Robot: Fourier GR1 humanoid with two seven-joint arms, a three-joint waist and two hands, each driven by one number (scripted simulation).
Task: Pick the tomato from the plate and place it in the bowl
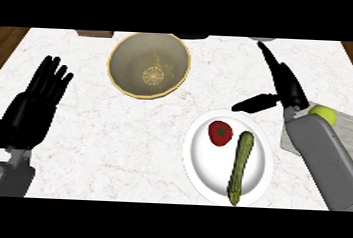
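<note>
1. I see one marble table [97, 137] under everything.
2. One white plate [199, 167] lies low and right of centre; one tan bowl [131, 54] sits well apart, up and left.
3. My left robot hand [36, 105] rests open, fingers up, at the left edge.
4. My right robot hand [280, 93] is open, fingers straight, thumb out, above and right of the plate. It is the nearer.
5. One zucchini [240, 166] lies lengthwise on the plate.
6. One tomato [220, 133] sits on the plate's upper left, down and left of my right hand.
</note>
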